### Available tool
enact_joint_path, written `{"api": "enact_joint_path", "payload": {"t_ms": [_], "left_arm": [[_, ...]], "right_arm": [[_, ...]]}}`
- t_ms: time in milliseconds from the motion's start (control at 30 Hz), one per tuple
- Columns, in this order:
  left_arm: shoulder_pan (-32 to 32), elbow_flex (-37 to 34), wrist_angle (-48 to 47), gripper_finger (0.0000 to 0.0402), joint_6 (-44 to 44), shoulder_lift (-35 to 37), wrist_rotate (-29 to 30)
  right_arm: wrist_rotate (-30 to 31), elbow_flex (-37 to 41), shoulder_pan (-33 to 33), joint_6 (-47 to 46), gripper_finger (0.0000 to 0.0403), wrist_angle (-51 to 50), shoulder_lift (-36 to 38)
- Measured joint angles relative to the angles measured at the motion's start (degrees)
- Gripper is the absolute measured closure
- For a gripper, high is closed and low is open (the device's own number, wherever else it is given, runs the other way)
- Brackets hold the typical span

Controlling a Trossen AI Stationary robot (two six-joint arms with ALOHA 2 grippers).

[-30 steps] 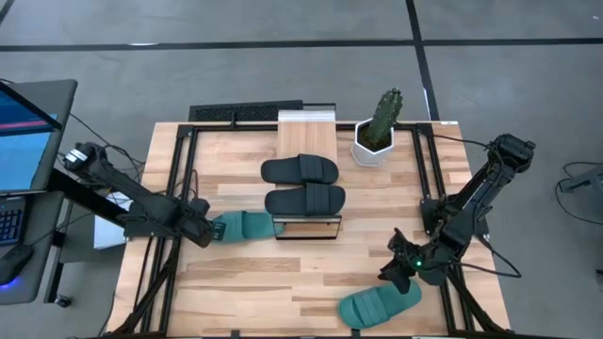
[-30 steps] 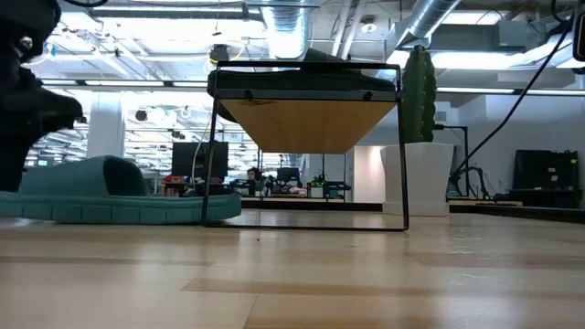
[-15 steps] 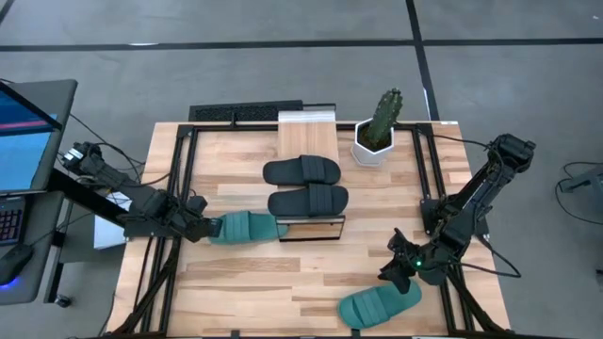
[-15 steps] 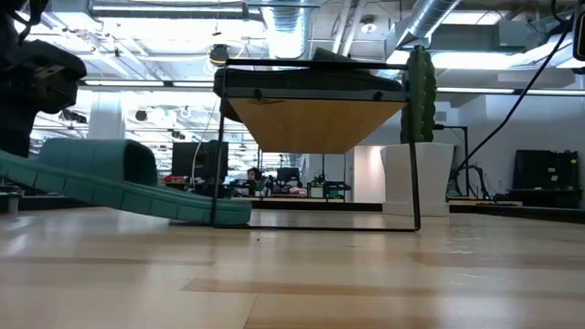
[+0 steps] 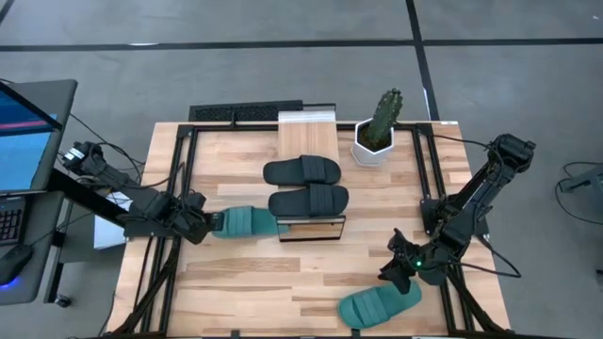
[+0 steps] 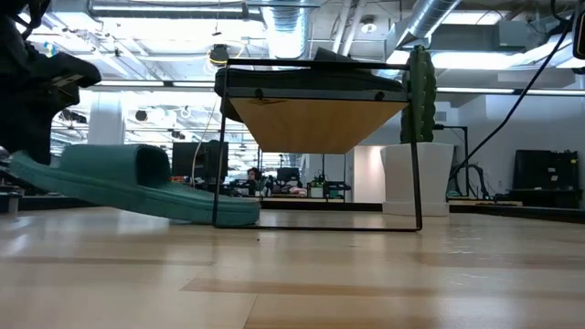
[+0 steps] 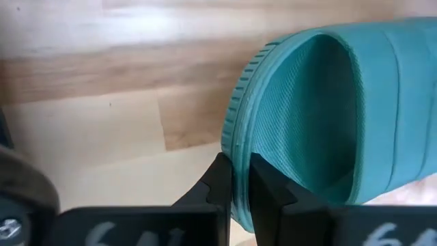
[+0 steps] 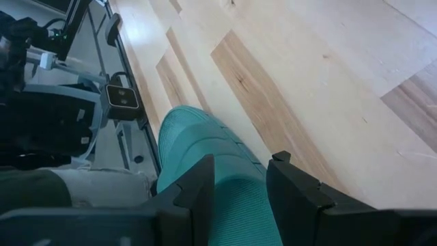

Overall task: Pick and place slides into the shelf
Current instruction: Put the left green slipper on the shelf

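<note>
While pinched at its toe rim, a rubbery slide noses under the shelf.
Left gripper (image 7: 235, 198) is clamped on the teal slide (image 5: 247, 223), left of centre beside the shelf (image 5: 307, 202); light and bendy, it likely droops. Right gripper (image 8: 239, 184) hangs spread over the lower-right slide (image 5: 377, 306).

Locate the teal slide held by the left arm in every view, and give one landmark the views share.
High view: the teal green rubbery slide lies left of centre, its heel at the shelf, its toe in the left pincer.
Low view: at left, tilted, heel down by the shelf leg.
Left wrist view: fills the right, rim pinched.
Right wrist view: not in it.
Shared landmark: the black-framed light-wood shelf.
</note>
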State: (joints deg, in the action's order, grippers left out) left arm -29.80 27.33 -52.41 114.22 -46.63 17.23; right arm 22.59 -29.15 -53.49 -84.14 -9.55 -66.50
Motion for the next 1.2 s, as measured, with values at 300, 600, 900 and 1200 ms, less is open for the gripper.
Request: {"api": "enact_joint_path", "payload": {"t_ms": [300,600,900,1200], "left_arm": [[0.0,0.1,-1.4,0.0391,9.3,-1.0,9.3],[2.1,0.1,-2.2,0.0391,13.4,-8.7,13.5],[9.5,0.1,-2.5,0.0393,14.0,-9.8,16.8],[16.5,0.1,-2.3,0.0393,14.0,-7.2,20.0]], "right_arm": [[0.1,0.0,0.0,0.2,0.0282,0.0,0.0],[0.2,0.0,0.0,0.7,0.0282,0.0,0.0],[0.0,0.0,0.0,0.6,0.0282,0.2,0.0],[-0.2,0.0,0.0,2.1,0.0282,0.1,0.0]]}}
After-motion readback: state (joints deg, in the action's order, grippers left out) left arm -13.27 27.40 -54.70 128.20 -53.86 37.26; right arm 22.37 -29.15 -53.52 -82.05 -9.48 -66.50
